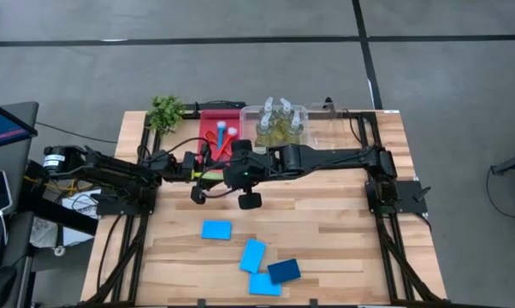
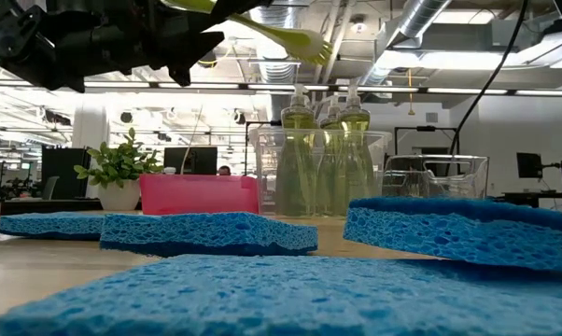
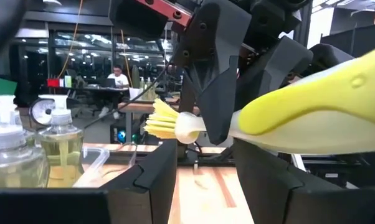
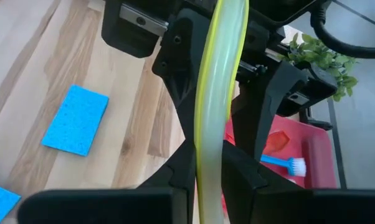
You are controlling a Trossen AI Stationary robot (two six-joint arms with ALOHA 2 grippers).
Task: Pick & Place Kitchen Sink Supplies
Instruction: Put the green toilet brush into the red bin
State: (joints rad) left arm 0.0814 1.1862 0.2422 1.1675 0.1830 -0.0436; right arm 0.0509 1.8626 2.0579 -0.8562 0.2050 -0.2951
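Two grippers meet mid-air over the table at the thin yellow plastic brush: right gripper clamps its light, stiff, slick handle, best held mid-shaft, while left gripper stands open around it.

Grey floor with dark seams, ceiling ducts, distant desks with monitors.

No legible text or labels.

Left gripper jaws parted, facing right gripper, jaws clamped.
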